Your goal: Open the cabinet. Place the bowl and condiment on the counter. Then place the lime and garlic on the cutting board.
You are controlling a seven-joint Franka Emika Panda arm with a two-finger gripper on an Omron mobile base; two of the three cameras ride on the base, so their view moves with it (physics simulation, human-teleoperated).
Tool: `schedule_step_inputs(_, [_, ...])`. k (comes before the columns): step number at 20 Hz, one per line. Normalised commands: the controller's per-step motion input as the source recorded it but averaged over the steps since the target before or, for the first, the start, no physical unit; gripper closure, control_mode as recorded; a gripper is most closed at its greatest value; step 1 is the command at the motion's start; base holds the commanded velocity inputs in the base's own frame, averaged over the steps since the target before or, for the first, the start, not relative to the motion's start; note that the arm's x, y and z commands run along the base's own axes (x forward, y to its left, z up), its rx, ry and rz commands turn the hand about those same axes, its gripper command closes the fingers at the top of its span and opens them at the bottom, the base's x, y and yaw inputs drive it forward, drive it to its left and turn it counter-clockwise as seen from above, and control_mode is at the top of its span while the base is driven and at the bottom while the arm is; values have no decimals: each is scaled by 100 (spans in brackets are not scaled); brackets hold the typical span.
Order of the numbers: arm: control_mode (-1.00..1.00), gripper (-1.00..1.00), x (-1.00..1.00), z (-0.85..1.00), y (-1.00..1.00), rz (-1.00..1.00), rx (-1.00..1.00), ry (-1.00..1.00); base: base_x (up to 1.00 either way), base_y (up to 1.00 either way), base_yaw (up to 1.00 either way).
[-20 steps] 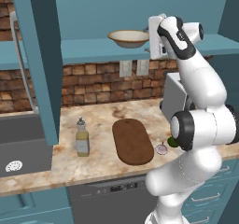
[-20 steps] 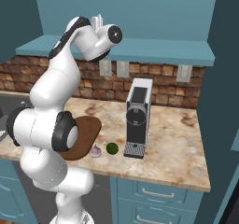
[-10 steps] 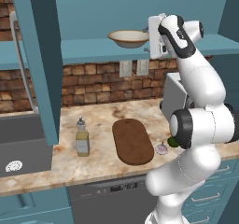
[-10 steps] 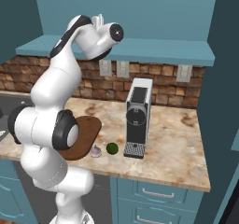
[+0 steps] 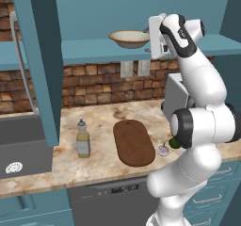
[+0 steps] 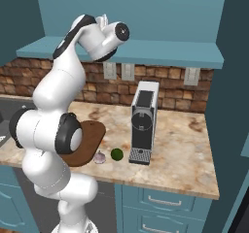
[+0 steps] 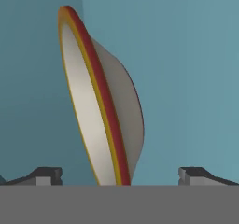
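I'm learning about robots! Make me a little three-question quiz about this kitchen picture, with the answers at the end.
1. True or false: the bowl is already down on the counter.
2. Which thing stands on the counter left of the cutting board? A) the condiment bottle B) the coffee machine C) the lime
3. Fill in: the gripper is ____, its fingertips either side of the bowl's rim.

Key
1. False. The bowl sits on the shelf of the open cabinet.
2. A. The condiment bottle is left of the board in the left base view; the lime and garlic lie by the coffee machine.
3. Open.
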Motion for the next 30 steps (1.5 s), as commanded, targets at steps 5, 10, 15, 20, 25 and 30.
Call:
schedule_step_inputs(5, [-100, -100, 34, -33, 28, 0, -4, -5, 0, 0, 0])
schedule_step_inputs(10, [-100, -100, 35, -24, 36, 0, -1, -10, 0, 0, 0])
schedule_step_inputs(15, [-100, -100, 29, -13, 40, 0, 0, -5, 0, 0, 0])
schedule_step_inputs(20, [-100, -100, 36, -1, 32, 1, 0, -5, 0, 0, 0])
schedule_step_inputs(25, [-100, -100, 36, 0, 30, 2, -1, -3, 0, 0, 0])
schedule_step_inputs(30, [-100, -100, 36, -13, 39, 2, -2, 0, 0, 0, 0])
